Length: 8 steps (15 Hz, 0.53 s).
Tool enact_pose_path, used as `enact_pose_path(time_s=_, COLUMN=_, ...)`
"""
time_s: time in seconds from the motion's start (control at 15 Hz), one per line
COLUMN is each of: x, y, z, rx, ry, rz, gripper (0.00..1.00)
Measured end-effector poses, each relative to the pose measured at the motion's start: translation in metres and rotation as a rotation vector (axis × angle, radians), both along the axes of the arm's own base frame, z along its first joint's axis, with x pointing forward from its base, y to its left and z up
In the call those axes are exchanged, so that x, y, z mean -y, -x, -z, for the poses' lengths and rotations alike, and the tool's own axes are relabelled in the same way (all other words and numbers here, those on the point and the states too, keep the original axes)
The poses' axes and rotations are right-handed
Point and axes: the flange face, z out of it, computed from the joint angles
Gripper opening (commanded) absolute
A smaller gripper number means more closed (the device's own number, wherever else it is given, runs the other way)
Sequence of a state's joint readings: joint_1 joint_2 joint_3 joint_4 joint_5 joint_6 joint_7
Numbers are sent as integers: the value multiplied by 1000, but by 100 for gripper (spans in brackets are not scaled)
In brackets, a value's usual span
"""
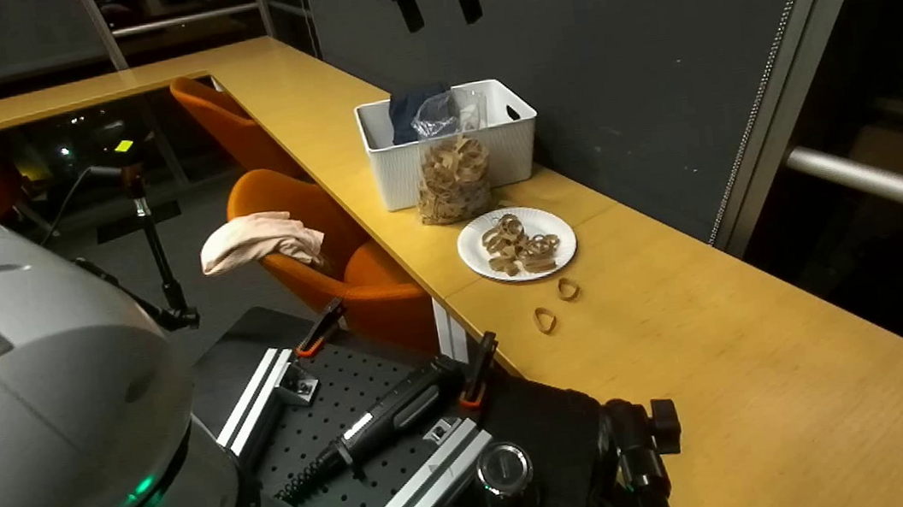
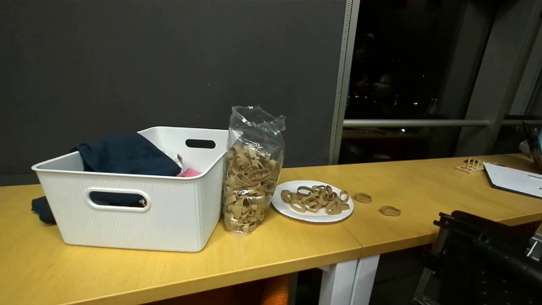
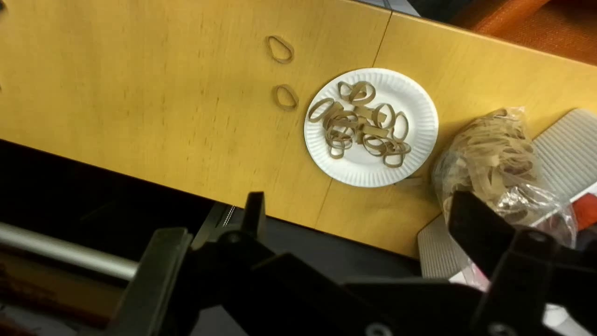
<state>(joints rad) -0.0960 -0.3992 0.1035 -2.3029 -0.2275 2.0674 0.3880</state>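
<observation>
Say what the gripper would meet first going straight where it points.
Probably the tan bands on the plate ahead of the open gripper, though depth is unclear and one finger might brush the bag first.

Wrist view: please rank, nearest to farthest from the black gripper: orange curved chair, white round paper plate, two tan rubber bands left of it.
1. White plate, right of centre.
2. Lower rubber band, left of the plate.
3. Upper rubber band, also left.
4. Orange chair, top right corner.

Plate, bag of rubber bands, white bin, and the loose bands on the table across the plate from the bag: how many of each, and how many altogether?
Plate: 1
Bag of rubber bands: 1
White bin: 1
Loose bands: 2
Total: 5
</observation>
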Motion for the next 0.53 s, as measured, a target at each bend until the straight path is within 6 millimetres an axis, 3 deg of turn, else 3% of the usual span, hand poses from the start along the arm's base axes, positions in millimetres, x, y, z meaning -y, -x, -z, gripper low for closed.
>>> enact_pose_path(time_s=0.33, x=3, y=10, z=97, rx=-40, ry=-28, rz=-27, gripper=100)
enact_pose_path(time_s=0.53, x=23, y=8, z=148, rx=-25, ry=-57, rz=-12, gripper=100)
